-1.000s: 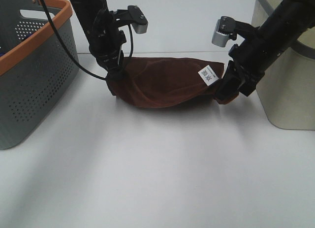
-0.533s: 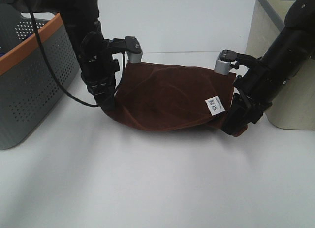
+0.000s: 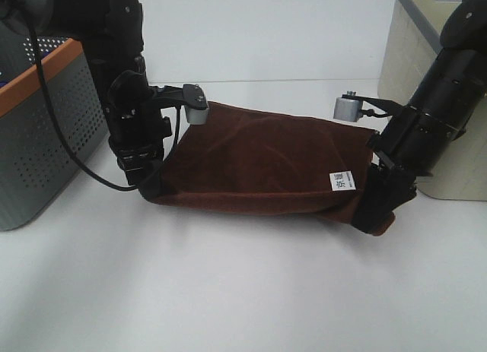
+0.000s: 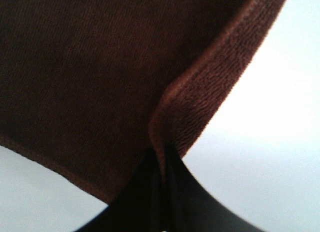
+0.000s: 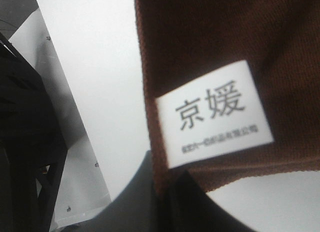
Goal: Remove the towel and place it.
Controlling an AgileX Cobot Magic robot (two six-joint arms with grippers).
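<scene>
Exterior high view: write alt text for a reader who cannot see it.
Two black robot arms hold a dark brown towel stretched between them over a white table, the left end effector and right end effector each clamped on an end. A white label shows near the right grip; a grey, orange-rimmed basket stands at left, a beige bin at right.

The towel is dark brown all over, with a fine ribbed weave and a stitched border of the same brown in the wrist views. Its label is white with black printed characters. The bench is plain white. The basket at the left edge is grey, dotted with rows of small holes, and has an orange rim. The bin at the right edge is cream. Both arms are black, with silver-grey cameras.
</scene>
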